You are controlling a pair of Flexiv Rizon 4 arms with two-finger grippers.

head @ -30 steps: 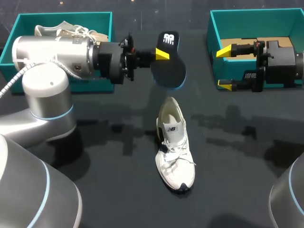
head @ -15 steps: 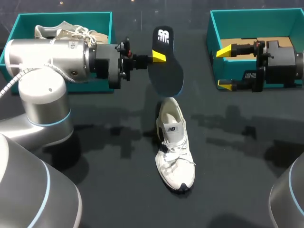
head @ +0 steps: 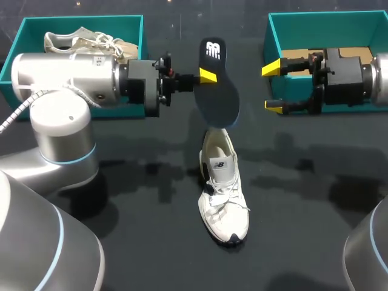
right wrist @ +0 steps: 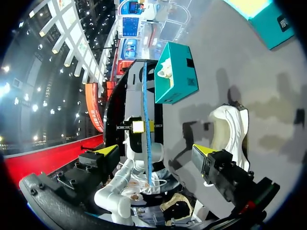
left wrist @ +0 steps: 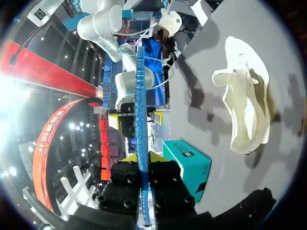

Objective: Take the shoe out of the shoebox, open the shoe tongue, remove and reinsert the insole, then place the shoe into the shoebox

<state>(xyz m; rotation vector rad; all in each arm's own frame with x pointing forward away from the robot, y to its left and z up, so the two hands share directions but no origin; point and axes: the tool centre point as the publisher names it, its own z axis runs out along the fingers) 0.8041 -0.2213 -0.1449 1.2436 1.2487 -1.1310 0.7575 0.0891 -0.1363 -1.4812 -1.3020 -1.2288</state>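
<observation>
A white lace-up shoe (head: 222, 191) sits upright at centre frame on the dark worktop, toe toward the bottom edge. Above its heel hangs a dark, blue-edged insole (head: 215, 100), pinched by the left hand (head: 206, 76). A teal shoebox (head: 327, 24) stands open, upper right.

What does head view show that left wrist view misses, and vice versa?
Head only: the left shoebox with a second shoe inside, and the insole's broad dark face. Left wrist only: the insole edge-on, its edge blue, with a finger of the left gripper against each side. Both: the white shoe on the table, the right shoebox, and the open right gripper facing the insole.
</observation>
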